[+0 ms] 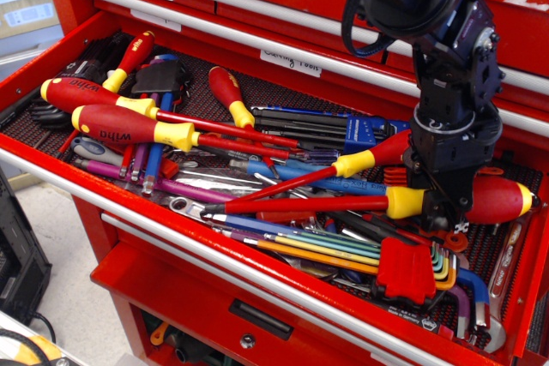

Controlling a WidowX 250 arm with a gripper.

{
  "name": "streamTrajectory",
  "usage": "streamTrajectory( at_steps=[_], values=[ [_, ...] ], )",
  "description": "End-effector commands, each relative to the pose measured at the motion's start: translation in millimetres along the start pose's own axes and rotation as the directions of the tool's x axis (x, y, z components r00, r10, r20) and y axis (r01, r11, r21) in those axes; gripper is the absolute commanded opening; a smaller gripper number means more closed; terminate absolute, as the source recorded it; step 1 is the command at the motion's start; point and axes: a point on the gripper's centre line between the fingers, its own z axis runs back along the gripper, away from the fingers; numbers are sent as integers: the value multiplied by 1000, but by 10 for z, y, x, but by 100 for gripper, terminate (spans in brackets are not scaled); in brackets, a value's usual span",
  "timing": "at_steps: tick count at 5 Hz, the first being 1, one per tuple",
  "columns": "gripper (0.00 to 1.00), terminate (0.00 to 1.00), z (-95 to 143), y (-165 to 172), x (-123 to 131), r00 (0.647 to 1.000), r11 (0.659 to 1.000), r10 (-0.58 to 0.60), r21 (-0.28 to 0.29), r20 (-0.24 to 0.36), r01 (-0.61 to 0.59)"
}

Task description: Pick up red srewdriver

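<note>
The red srewdriver [499,199] lies across the right part of the open drawer [51,49]. It has a fat plain red handle, a yellow collar, a yellow butt tip and a long red shaft pointing left, over the other tools. My black gripper [443,210] comes down from above onto the handle just behind the collar. Its fingers are closed around the handle and hide its middle.
Three wiha screwdrivers [120,129] lie at the left and a stubby one [226,92] at mid-back. A slim red-yellow screwdriver [371,159] crosses near my gripper. A red hex-key holder [403,267] and a wrench [508,276] lie close in front. The closed upper drawers [257,15] stand behind.
</note>
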Motion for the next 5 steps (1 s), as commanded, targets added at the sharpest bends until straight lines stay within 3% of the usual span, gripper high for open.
streamTrajectory(
  at_steps=[1, 2, 3, 5],
  values=[
    [0, 0, 450, 88, -83, 999, 996, 27, 92, -46, -22],
    [0, 0, 671, 222, -139, 995, 995, -12, 99, -101, 22],
    [0, 0, 781, 296, -167, 995, 997, -29, 72, -94, 36],
    [0, 0, 1320, 343, -108, 967, 992, -61, 96, -249, 87]
  ],
)
